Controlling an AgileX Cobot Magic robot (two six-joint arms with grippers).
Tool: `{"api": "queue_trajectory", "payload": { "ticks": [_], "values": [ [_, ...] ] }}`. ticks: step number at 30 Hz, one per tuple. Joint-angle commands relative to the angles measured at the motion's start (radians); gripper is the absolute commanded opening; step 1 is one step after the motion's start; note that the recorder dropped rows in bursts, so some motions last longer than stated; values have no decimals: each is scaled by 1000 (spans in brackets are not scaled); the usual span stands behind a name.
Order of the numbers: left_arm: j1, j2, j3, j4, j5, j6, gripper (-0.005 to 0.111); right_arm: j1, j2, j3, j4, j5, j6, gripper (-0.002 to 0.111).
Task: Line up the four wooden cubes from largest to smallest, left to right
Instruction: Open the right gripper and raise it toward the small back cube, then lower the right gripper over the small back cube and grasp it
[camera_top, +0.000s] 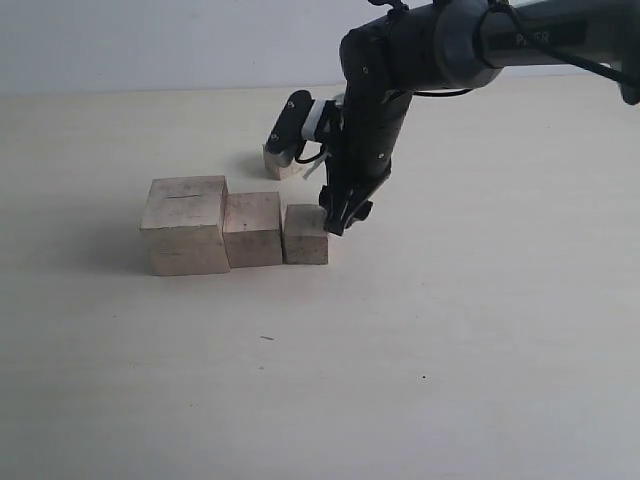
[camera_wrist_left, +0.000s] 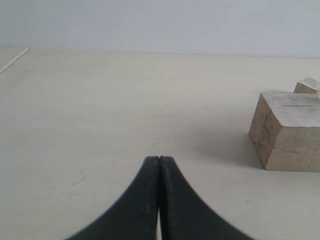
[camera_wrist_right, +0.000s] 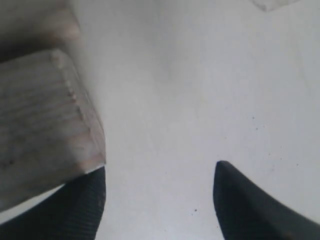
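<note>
**Exterior view:** 3 cubes sit touching in a row at centre-left of the frame. The largest cube (camera_top: 185, 225), the second cube (camera_top: 252, 228) and the third cube (camera_top: 305, 234) step down in size toward the right. The smallest cube (camera_top: 280, 163) lies apart, above the row near the frame's upper centre, partly hidden by the arm's wrist. The right gripper (camera_top: 338, 218) hangs low over the table (camera_top: 450, 380), just beside the third cube's right face. From the gripper, cube 4 therefore lies up and to the left, behind the row. The free slot is about where the gripper is now. The left arm does not show, so the right arm looks the nearer one.

**Left wrist view:** The left gripper (camera_wrist_left: 159, 161) has its fingers pressed together and holds nothing. The largest cube sits at the right edge, well apart from it.

**Right wrist view:** The right gripper's jaws stand apart with only bare table between them. The third cube fills the left side, close by 1 finger; whether they touch I cannot tell. A pale corner at the top edge may be the smallest cube, but it is too cropped to say.
</note>
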Motion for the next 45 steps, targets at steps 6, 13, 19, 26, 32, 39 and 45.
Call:
{"api": "queue_trajectory", "payload": {
  "ticks": [6,13,19,26,32,39,45],
  "values": [
    [-1,-6,3,1,-12,-8,0,-5,-3,0,54,-51,31,60],
    [-1,-6,3,1,-12,-8,0,-5,-6,0,86,17,34,60],
    [-1,-6,3,1,-12,-8,0,-5,-6,0,140,24,34,60],
    [-1,-6,3,1,-12,-8,0,-5,-14,0,134,35,32,60],
    [-1,-6,3,1,-12,-8,0,-5,-65,0,-6,50,97,59],
    [-1,-6,3,1,-12,-8,0,-13,-152,0,-179,-76,319,57],
    [-1,-6,3,1,-12,-8,0,-52,-180,0,-136,-198,507,54]
  ]
}}
